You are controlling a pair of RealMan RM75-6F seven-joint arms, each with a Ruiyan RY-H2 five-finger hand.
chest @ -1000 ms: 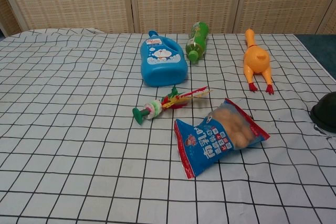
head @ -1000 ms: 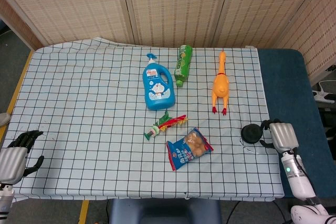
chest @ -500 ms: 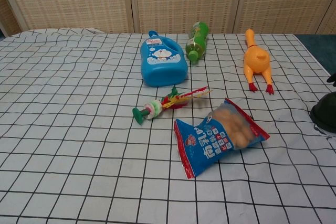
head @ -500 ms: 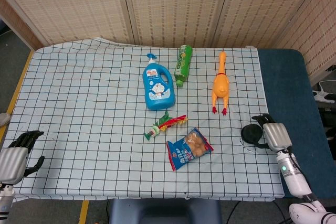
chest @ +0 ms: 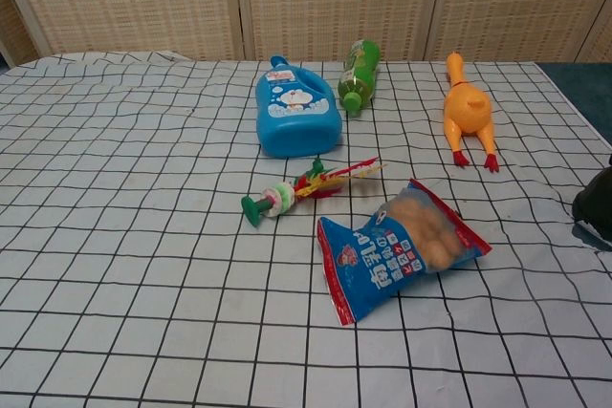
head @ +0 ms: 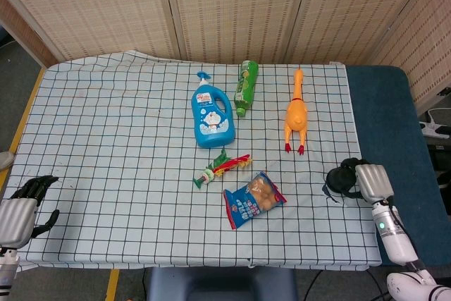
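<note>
My right hand (head: 371,182) is at the table's right edge, with its dark fingers wrapped around a black round object (head: 340,180). That object stands tilted up off the checked cloth (head: 106,139). The chest view catches only the black object (chest: 597,205) at its right border. My left hand (head: 19,209) hangs at the front left corner of the table, fingers apart, holding nothing. It does not show in the chest view.
In the middle lie a blue detergent bottle (head: 211,118), a green bottle (head: 245,87), an orange rubber chicken (head: 296,114), a red-green-yellow toy (head: 222,169) and a blue snack bag (head: 254,200). A blue surface (head: 391,125) lies right of the cloth. Woven screens stand behind.
My right hand has closed its fingers around the black round object, which now stands tilted up and slightly further right. The left hand and the other things have not moved.
</note>
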